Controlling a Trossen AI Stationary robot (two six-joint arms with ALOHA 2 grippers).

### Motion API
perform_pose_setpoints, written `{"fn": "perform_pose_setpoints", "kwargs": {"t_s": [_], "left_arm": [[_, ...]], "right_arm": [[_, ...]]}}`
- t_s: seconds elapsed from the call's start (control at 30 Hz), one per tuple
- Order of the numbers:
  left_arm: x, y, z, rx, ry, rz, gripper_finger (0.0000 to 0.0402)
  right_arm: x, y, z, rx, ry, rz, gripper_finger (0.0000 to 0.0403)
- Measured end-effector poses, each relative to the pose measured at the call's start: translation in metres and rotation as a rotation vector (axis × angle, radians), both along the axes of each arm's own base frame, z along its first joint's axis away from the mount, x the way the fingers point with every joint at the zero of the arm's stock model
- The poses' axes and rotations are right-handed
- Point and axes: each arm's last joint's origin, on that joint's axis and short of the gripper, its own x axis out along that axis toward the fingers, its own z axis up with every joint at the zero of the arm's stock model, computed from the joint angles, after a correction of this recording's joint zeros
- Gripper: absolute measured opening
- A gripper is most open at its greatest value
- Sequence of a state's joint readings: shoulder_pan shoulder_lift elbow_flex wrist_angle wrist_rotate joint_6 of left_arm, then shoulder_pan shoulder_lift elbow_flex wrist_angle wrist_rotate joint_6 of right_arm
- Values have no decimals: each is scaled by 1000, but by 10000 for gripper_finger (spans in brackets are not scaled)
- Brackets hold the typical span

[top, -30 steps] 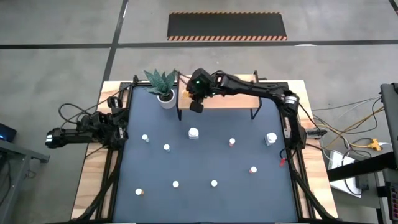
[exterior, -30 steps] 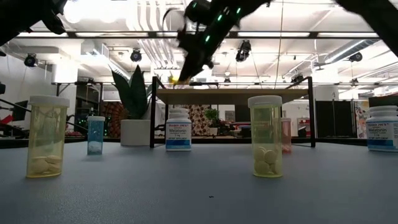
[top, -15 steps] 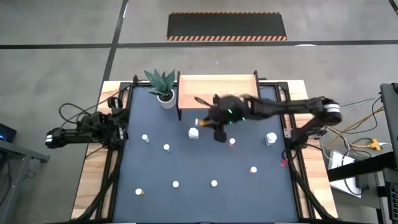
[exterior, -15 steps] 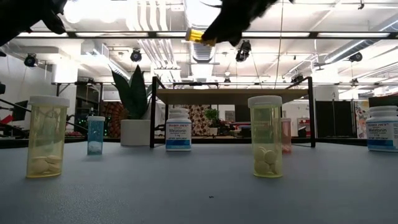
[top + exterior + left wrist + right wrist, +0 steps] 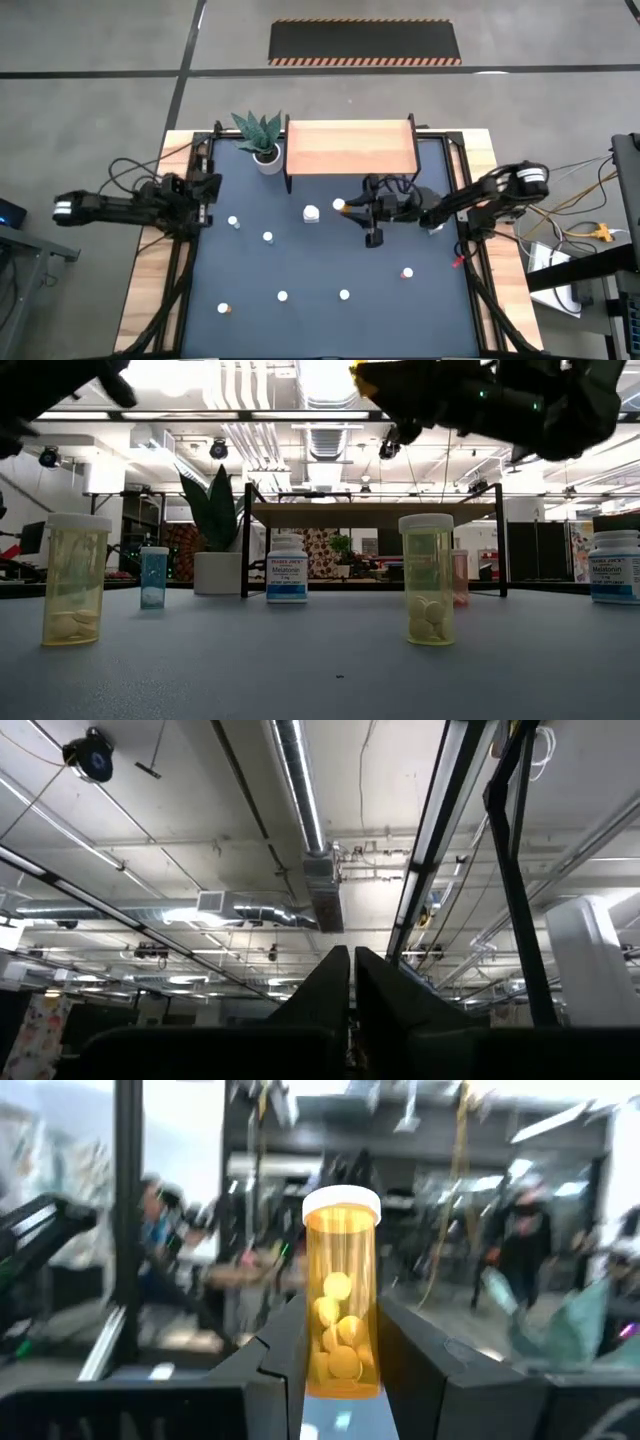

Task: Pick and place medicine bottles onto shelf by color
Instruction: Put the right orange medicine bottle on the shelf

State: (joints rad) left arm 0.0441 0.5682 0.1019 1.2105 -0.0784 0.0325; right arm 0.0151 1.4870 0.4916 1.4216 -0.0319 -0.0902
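My right gripper (image 5: 346, 207) hangs over the table's middle, just in front of the light-wood shelf (image 5: 350, 148), shut on an orange medicine bottle (image 5: 342, 1310) with a white cap (image 5: 340, 205). Several other small medicine bottles stand on their bases on the dark tabletop, among them a white one (image 5: 312, 214), an orange one (image 5: 427, 578) and a pink-red one (image 5: 407, 272). No bottle shows on the shelf's top. My left gripper (image 5: 213, 186) waits shut at the table's left edge, pointing up at the ceiling (image 5: 350, 965). My right gripper pinches the orange bottle's lower body (image 5: 342, 1370) between its two fingers, one on each side. The fingers come about level from the table's right, pointing left. The bottle stands about upright, cap on top, lifted clear of the table.
A potted plant (image 5: 264, 140) stands by the shelf's left end. The shelf rests on thin black legs (image 5: 246, 540). In the low view a second orange bottle (image 5: 74, 578) and a white bottle (image 5: 614, 565) stand near the table's sides. Cables lie beyond the right edge (image 5: 560, 230).
My right gripper has drawn back from the shelf's left end toward the table's near and right sides, tipping from pointing down to about level, with the orange bottle still between its fingers. My left arm has reached a little toward the table's right.
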Motion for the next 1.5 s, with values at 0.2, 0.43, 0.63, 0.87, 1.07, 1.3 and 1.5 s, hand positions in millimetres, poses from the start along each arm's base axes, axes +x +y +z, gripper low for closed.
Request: {"fn": "perform_pose_setpoints", "kwargs": {"t_s": [0.2,0.43,0.63,0.87,1.07,1.3,1.5], "left_arm": [[53,0,31,44,87,-61,3],[120,-8,33,77,227,-154,12],[158,-7,28,31,554,-128,75],[183,-1,54,-45,923,38,174],[198,-2,66,-41,1116,39,220],[221,-3,69,-15,1129,20,224],[219,-5,71,6,1123,-51,224]], "right_arm": [[0,-2,-20,-21,-16,-70,93],[-2,-2,-24,-54,-3,-84,93],[-7,-2,-27,-44,14,-98,93],[-11,-3,-31,-35,34,-112,93],[-10,-3,-33,-33,60,-127,93],[-10,-3,-35,-34,77,-128,93],[-10,-3,-35,-35,81,-128,93]]}}
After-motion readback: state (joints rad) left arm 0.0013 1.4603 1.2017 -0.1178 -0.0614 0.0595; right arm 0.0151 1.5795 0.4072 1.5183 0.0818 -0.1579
